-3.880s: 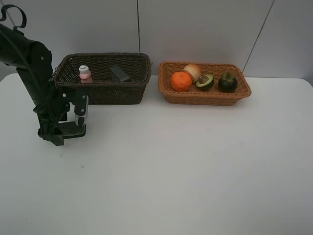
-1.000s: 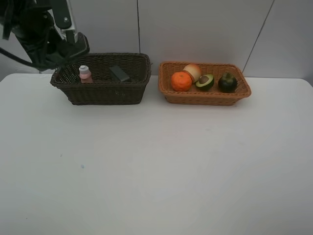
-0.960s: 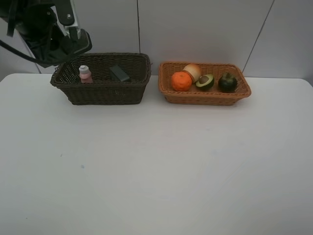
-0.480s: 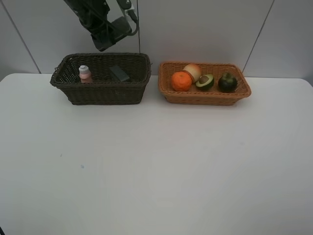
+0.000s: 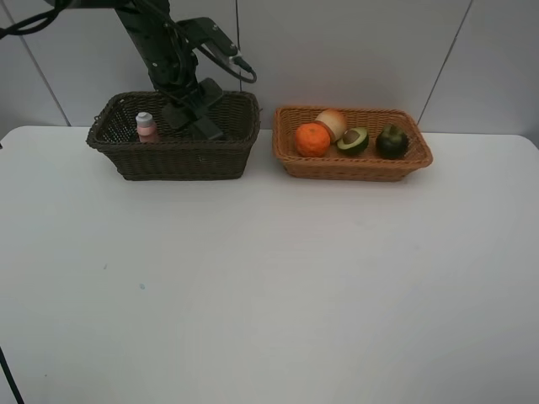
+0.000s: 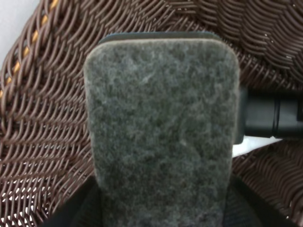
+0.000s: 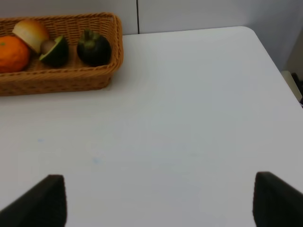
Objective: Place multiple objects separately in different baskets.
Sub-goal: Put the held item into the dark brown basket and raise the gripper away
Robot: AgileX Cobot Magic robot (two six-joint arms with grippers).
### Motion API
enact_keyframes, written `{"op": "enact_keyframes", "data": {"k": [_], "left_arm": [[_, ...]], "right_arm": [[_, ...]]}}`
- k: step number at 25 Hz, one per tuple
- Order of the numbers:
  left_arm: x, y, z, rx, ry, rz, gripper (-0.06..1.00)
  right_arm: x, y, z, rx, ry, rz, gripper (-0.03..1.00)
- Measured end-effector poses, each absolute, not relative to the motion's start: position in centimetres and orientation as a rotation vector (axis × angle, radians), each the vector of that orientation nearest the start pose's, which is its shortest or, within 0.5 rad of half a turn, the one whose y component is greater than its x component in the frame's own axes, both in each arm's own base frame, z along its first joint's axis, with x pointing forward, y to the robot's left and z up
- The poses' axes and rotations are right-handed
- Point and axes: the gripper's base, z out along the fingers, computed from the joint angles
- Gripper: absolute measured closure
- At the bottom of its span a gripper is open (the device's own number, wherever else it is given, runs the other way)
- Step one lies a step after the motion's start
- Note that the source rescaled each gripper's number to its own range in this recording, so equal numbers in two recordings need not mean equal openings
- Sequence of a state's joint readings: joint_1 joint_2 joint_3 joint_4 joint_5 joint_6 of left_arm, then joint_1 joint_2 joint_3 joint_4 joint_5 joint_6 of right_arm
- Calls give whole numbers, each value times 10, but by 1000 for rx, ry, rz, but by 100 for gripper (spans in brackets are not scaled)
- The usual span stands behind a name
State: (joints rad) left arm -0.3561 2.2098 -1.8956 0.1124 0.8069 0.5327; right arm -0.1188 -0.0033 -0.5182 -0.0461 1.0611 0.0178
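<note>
We see the left gripper [image 5: 195, 114] down in the dark basket [image 5: 135, 160], clamped on the eraser [image 6: 161, 132]; right gripper [image 7: 156, 198] spread wide.

A white table [image 5: 278, 295] with a smooth matte top is seen filling most of the high view; its surface is evenly lit and only faint, soft shadows are cast on it. A few tiny dark specks are visible on its left part. A rounded corner of the table is shown in the right wrist view, with a strip of darker floor [image 7: 296, 80] beyond it. Behind the table a pale grey wall [image 5: 354, 50] is seen, divided into panels by thin dark seams, one vertical and others slanted.
</note>
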Motion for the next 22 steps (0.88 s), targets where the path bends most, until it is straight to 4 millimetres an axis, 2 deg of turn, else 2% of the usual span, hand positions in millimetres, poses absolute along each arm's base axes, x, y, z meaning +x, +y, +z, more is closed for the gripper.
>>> {"op": "enact_keyframes", "data": {"k": [11, 12, 14, 16, 19, 22], "left_arm": [[466, -166, 214, 1138, 2349, 179, 58], [467, -166, 214, 1106, 2358, 170, 50], [468, -167, 215, 1003, 2384, 139, 20], [468, -167, 215, 935, 2403, 117, 3], [468, -167, 215, 909, 2412, 107, -5], [468, -167, 215, 905, 2414, 106, -5]], "right_arm": [[-8, -3, 282, 141, 2020, -119, -2], [-8, -3, 282, 141, 2020, -119, -2], [-8, -3, 282, 141, 2020, -119, -2], [-8, -3, 282, 141, 2020, -119, -2], [-8, -3, 282, 141, 2020, -119, -2], [-8, -3, 282, 141, 2020, -119, -2]]}}
